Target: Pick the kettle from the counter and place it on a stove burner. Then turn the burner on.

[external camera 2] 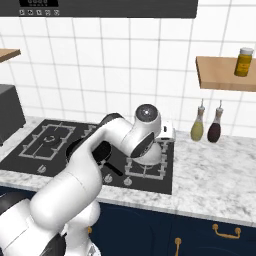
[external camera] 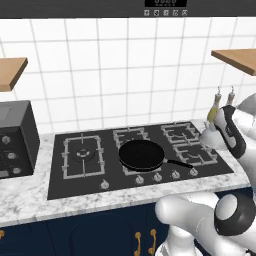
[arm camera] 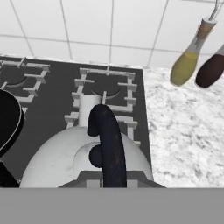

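Observation:
The silvery-white kettle [arm camera: 61, 159] fills the lower hand view, its dark arched handle [arm camera: 109, 144] running straight down into my gripper [arm camera: 113, 183], which is shut on it. Its short spout [arm camera: 89, 105] points toward the wall. The kettle [external camera: 206, 137] hangs over the small paired grates [external camera: 192, 150] at the stove's right end, beside the marble counter [arm camera: 188, 131]. The largest square burner [external camera: 82, 155] with its round cap lies bare at the stove's left end, far from the hand. My own wrist partly hides the kettle in the right base view.
A black frying pan [external camera: 141, 154] sits on the middle grate, handle toward the right. Two oil bottles [external camera 2: 198, 127] [external camera 2: 215, 129] stand on the counter by the wall. A row of knobs [external camera: 157, 177] lines the stove front. A black appliance [external camera: 15, 142] stands at far left.

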Available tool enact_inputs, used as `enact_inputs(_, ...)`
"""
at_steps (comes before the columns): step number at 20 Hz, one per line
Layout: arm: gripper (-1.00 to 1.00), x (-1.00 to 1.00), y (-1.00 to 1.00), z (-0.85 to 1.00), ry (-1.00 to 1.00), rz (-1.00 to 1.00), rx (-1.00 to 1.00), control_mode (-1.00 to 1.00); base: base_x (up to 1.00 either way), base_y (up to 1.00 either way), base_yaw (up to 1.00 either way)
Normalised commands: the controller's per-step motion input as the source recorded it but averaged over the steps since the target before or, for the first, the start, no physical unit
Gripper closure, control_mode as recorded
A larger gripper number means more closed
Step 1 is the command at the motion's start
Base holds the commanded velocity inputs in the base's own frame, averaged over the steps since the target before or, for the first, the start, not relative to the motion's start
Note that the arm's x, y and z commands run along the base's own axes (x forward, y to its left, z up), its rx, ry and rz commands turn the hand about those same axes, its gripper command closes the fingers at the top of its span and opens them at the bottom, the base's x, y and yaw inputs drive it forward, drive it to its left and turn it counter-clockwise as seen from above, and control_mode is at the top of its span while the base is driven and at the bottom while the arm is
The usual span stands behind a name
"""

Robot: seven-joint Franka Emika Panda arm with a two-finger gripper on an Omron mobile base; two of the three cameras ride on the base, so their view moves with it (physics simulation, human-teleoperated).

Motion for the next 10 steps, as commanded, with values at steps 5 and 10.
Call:
enact_inputs(5, 1.00, 0.34, 0.05, -0.06, 0.00, 0.00, -0.01, -1.00, 0.00, 0.00, 0.00)
enact_inputs(10, 1.00, 0.01, 0.40, 0.19, 0.00, 0.06, 0.00, -1.00, 0.00, 0.00, 0.00)
